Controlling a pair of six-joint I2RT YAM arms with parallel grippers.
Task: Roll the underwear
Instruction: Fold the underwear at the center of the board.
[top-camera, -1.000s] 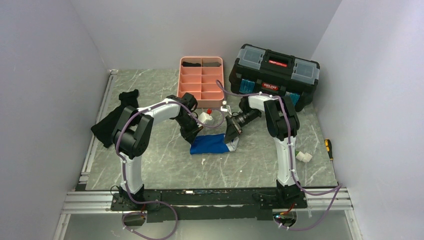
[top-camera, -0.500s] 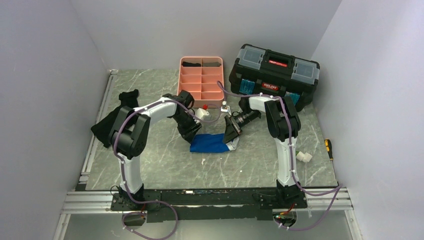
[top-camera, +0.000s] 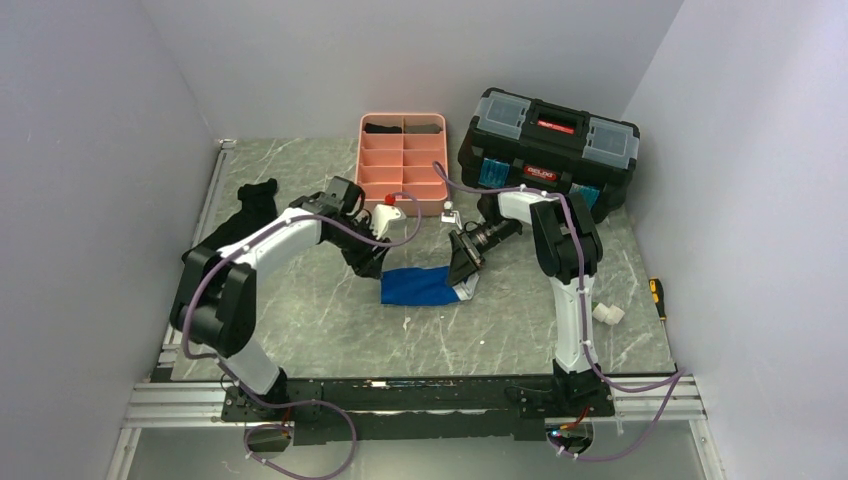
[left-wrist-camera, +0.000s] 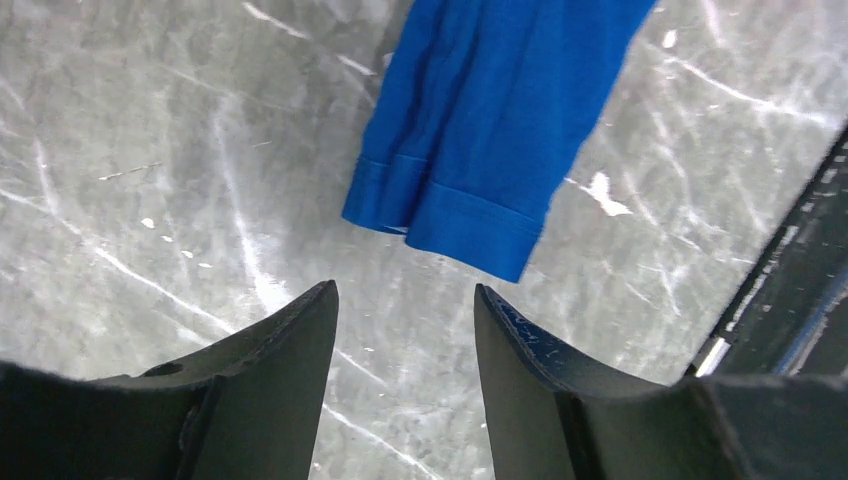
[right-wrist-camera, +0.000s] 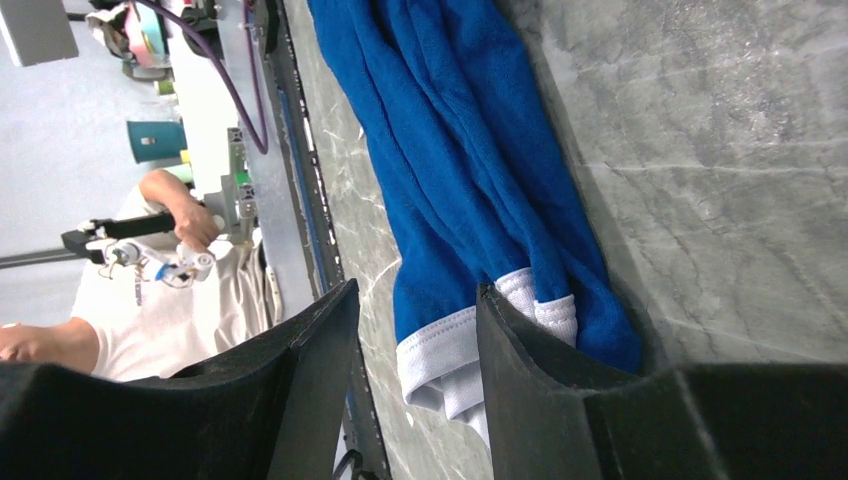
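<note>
The underwear (top-camera: 420, 287) is a bright-blue folded strip lying flat on the grey marble table, with a white waistband at its right end. My left gripper (top-camera: 372, 262) hovers open just off the strip's left end. In the left wrist view the underwear's hem (left-wrist-camera: 470, 150) lies ahead of the left gripper (left-wrist-camera: 405, 300), and only bare table shows between its fingers. My right gripper (top-camera: 463, 270) is down at the waistband end. In the right wrist view the right gripper (right-wrist-camera: 415, 300) stands open. The white waistband (right-wrist-camera: 440, 350) sits partly in the gap, and one finger (right-wrist-camera: 540, 370) rests over the underwear (right-wrist-camera: 450, 150).
A pink divided tray (top-camera: 361, 160) stands behind, with dark rolls (top-camera: 400, 127) in its back compartments. A black toolbox (top-camera: 548, 140) is at the back right. A black cloth (top-camera: 255, 195) lies at the left edge. The small red-tipped white piece near the tray is part of my left gripper's wrist.
My left gripper has opened, let go of the underwear's left end and risen, its elbow swinging outward. The right arm and the underwear have stayed put.
</note>
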